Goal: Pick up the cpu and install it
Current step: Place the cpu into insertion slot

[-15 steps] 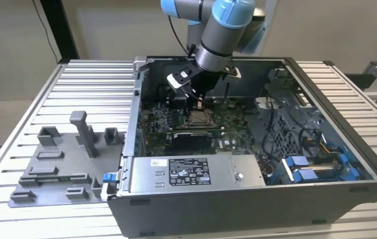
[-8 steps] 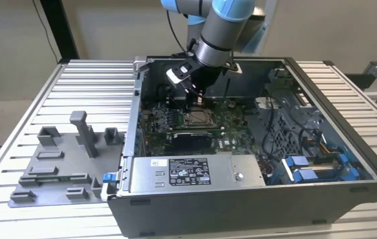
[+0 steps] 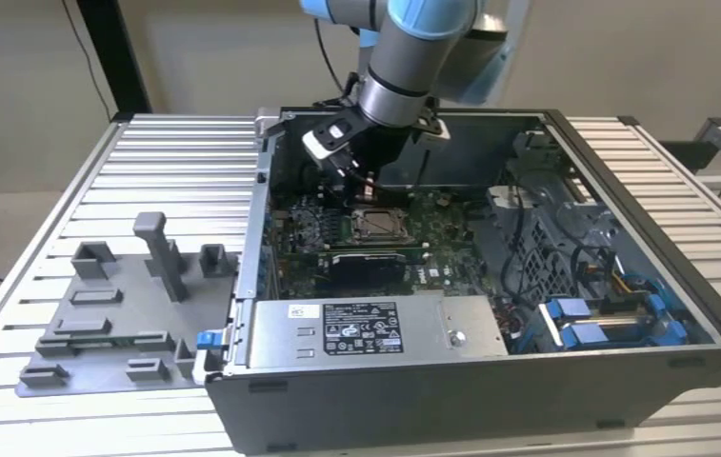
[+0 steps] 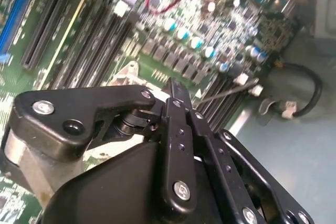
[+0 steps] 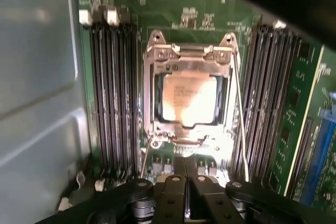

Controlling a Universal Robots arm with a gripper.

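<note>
Gripper (image 5: 185,162), nearest the lens in the first wrist view: black fingers (image 5: 177,182) pressed together, tips meeting, nothing held between them. The second wrist view shows the same clenched, empty stance above the green motherboard (image 4: 210,19).

Just beyond the fingertips lies the cpu (image 5: 190,98), a flat square with a pale metal top. It sits level inside the socket frame (image 5: 189,55), apart from the gripper, with the silver frame lying around its edges. A thin wire lever (image 5: 239,108) runs along one side of the frame.

Banks of dark memory slots (image 5: 113,93) flank the socket on both sides. A grey wall of the computer case (image 5: 37,77) stands next to one bank.

In the exterior view, the arm (image 3: 405,67) reaches down into the open case, its gripper hanging just above the socket near the board's middle. A power supply (image 3: 373,328) occupies the case's near edge. On the slatted table (image 3: 170,162), towards the exterior view's left, grey fixture blocks (image 3: 106,314) stand beside the case.
</note>
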